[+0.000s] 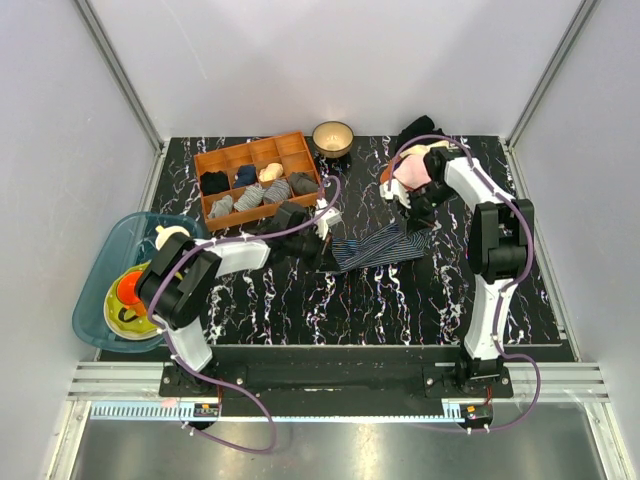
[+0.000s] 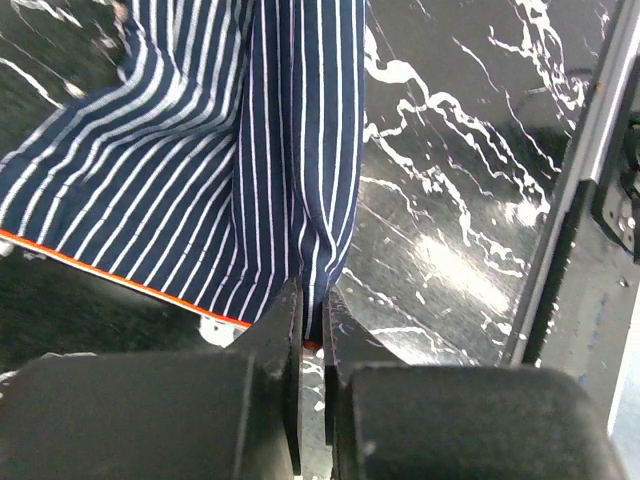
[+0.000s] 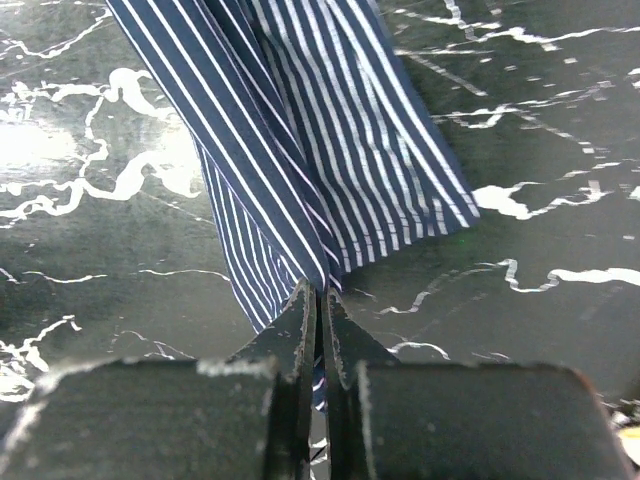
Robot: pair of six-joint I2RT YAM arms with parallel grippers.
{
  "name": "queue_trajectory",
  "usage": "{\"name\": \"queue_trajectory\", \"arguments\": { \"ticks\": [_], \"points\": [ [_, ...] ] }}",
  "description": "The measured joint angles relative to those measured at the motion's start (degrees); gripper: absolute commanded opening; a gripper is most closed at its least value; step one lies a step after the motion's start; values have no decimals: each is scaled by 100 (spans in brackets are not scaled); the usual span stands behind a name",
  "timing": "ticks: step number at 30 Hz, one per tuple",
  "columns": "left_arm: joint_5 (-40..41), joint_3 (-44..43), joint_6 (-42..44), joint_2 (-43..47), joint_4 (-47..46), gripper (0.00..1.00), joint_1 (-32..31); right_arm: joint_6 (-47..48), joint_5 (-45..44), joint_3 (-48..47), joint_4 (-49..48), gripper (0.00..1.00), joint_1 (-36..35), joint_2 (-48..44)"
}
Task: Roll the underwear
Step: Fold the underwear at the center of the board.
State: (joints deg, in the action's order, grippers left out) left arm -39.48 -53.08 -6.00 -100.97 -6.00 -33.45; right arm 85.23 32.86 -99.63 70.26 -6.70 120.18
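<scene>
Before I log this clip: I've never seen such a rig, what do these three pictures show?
Two robot arms stand at the near edge of a dark marbled table. One picture looks down from above; the other two come from a camera on each wrist, past its own fingers. The left gripper and the right gripper are each shut on an end of the underwear, navy pinstriped shorts. Also there: an orange tray of rolled cloths, a bowl, a blue tub, a heap of clothes.

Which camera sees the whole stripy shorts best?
The top camera: only there the whole underwear shows, held between the left gripper and right gripper. Each wrist camera shows just one pinched end, stripes close up.
</scene>
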Motion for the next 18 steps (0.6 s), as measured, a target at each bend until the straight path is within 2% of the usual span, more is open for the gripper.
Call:
{"name": "queue_trajectory", "arguments": {
  "ticks": [6, 11, 14, 15, 16, 17, 18],
  "points": [
    [-238, 293, -278, -2, 35, 2, -76, 98, -101, 981, -61, 3, -2, -302],
    [-256, 621, -479, -4, 33, 3, -382, 234, -195, 2323, -179, 3, -4, -1117],
    [-254, 745, -647, 0, -46, 10, -603, 260, -208, 2876, -291, 4, -7, -1572],
    [-247, 774, -678, 9, -94, 20, -662, 267, -225, 3014, -326, 9, -7, -1690],
    [-225, 817, -741, 22, -153, 27, -728, 275, -238, 3150, -361, 21, -7, -1790],
    [-205, 852, -761, 42, -190, 46, -763, 275, -247, 3235, -400, 24, -7, -1849],
    [-157, 894, -807, 72, -212, 81, -793, 280, -273, 3311, -424, 27, -7, -1893]
  ]
}}
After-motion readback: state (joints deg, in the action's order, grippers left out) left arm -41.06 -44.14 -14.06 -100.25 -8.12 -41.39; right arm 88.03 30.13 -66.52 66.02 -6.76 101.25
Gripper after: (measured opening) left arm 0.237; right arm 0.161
